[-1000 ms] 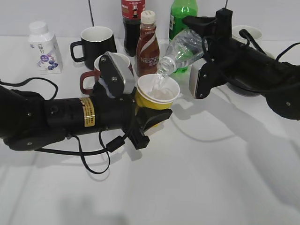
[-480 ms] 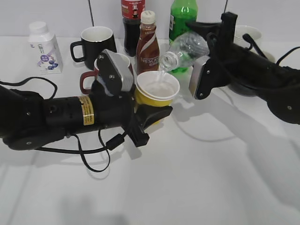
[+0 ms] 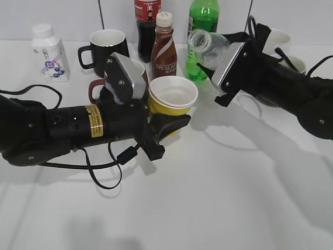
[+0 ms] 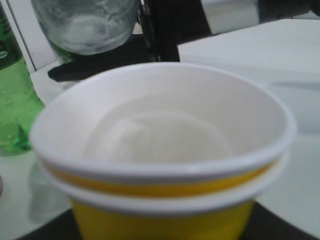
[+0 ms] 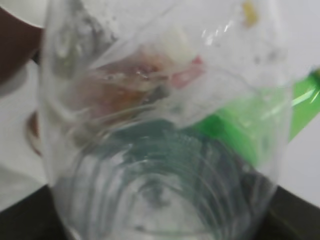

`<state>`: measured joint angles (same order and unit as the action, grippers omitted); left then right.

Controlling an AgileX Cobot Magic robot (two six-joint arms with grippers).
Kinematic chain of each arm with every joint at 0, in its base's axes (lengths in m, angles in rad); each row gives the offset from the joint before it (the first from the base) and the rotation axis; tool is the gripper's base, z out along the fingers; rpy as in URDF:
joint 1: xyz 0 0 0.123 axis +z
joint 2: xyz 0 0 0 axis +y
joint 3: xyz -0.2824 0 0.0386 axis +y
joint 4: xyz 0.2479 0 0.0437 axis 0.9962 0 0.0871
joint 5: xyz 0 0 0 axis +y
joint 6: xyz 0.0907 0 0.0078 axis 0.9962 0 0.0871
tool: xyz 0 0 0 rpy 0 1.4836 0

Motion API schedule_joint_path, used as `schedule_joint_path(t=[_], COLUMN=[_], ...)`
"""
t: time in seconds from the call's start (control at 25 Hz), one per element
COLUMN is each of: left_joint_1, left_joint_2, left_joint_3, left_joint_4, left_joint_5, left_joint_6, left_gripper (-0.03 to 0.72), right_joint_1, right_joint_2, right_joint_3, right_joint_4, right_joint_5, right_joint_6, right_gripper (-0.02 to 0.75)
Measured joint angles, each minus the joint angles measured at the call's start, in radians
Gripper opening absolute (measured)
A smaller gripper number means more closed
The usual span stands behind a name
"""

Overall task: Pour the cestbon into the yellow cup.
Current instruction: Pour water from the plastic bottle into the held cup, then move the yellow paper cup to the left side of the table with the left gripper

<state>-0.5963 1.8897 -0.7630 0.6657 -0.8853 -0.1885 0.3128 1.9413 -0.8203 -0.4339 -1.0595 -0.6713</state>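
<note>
While the left end effector (image 3: 171, 125) grips the yellow cup (image 3: 172, 96), the cestbon (image 3: 208, 46) hangs apart.

clear ribbed cestbon (image 5: 165, 150) filling the view close up, blurred green bottle (image 5: 280, 120) behind it at right

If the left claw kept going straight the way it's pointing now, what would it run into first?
The left claw, shut on the yellow cup, points right and slightly back. First in that line is probably the right claw holding the cestbon, though depth is unclear and it may pass below them.
</note>
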Motion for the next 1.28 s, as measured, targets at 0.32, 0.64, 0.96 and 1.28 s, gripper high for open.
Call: schedule_joint_path(t=[0.32, 0.64, 0.96, 1.28], left_joint_1=[0.013, 0.020, 0.051, 0.163], left_joint_2=[0.000, -0.009, -0.092, -0.165], left_joint_3=[0.000, 0.008, 0.097, 0.181], left_joint_4=[-0.003, -0.027, -0.140, -0.160], left_joint_5=[-0.002, -0.016, -0.035, -0.078], left_joint_6=[0.000, 0.000, 0.000, 0.000], left_gripper=[0.328, 0.326, 0.326, 0.326], right_joint_1=[0.000, 0.000, 0.000, 0.000], right_joint_2=[0.000, -0.014, -0.015, -0.015], right_joint_3=[0.003, 0.003, -0.018, -0.025], right_joint_4=[0.000, 0.000, 0.000, 0.024], right_joint_5=[0.061, 0.090, 0.100, 0.108], right_joint_6=[0.307, 0.529, 0.644, 0.734], right_gripper=[0.472, 0.472, 0.472, 0.472])
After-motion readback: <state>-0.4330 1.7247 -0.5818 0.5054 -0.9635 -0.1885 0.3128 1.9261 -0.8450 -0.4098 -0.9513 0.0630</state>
